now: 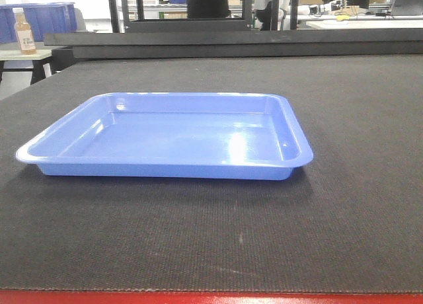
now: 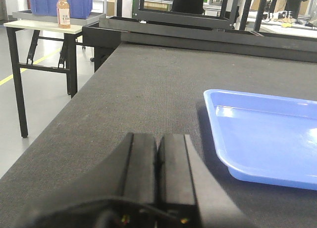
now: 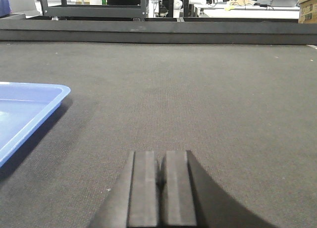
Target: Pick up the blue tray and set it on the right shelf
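left gripper and right gripper sit pressed together, empty; both should part, then pinch the blue tray by its rim.

On mat: tray, centre. Beside tray, apart: left gripper to left, right gripper to right. Far left behind mat: side table bearing bottle; bin behind bottle.

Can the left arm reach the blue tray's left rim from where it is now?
Probably yes. The left gripper, shut, hangs over bare mat left of the blue tray, with nothing between them. It must open before gripping the rim.
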Motion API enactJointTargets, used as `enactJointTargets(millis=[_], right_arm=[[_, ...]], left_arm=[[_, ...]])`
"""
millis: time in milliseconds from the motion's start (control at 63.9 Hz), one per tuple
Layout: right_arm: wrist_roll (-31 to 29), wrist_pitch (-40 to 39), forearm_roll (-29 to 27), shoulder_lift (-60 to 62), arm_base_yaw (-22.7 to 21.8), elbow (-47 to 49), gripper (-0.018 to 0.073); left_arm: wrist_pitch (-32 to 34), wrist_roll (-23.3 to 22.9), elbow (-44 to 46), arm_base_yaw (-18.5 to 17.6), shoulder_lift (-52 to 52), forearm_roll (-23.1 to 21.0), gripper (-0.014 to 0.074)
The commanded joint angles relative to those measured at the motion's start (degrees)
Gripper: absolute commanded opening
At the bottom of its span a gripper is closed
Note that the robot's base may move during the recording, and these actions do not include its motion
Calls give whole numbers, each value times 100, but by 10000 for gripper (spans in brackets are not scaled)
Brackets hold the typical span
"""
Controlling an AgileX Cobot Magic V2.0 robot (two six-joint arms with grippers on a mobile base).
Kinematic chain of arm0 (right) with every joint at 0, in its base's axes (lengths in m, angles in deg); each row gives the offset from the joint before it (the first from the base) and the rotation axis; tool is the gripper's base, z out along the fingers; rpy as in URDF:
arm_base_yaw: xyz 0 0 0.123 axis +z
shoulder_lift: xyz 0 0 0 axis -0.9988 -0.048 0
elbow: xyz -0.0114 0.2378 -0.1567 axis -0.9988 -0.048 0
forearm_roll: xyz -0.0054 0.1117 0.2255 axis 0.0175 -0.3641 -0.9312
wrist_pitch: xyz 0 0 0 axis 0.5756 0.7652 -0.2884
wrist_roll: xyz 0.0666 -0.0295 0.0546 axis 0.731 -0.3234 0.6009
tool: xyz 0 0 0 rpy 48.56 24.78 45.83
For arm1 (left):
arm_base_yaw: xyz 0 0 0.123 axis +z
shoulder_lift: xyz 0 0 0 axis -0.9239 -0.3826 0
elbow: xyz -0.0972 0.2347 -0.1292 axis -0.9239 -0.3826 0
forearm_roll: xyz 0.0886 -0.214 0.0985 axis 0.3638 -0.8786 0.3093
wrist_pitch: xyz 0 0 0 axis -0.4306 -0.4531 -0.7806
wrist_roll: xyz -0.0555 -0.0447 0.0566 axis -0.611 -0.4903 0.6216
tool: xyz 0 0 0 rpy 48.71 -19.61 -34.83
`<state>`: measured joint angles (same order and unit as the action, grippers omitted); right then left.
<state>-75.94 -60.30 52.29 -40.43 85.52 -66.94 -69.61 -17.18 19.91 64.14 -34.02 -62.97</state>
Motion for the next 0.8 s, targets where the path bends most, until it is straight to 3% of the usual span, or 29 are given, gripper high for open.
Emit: enactJointTargets(millis=[0, 298, 517, 642, 705, 783], right_arm=[[-26, -511, 0, 107, -2, 134, 56], [-26, -511, 0, 107, -2, 134, 56], [-26, -574, 0, 107, -2, 134, 56], [-26, -1040, 0, 107, -2, 151, 56], [-26, -1214, 0, 107, -2, 361, 56], [-26, -802, 0, 83, -2, 961, 56]], left_arm=[[494, 9, -162, -42, 78, 1, -48], [523, 9, -162, -42, 78, 1, -48], [1044, 9, -162, -42, 78, 1, -48], [1208, 9, -47, -42, 43, 1, -48], [1126, 9, 249, -42, 19, 1, -48], [553, 9, 915, -42, -122, 1, -48]])
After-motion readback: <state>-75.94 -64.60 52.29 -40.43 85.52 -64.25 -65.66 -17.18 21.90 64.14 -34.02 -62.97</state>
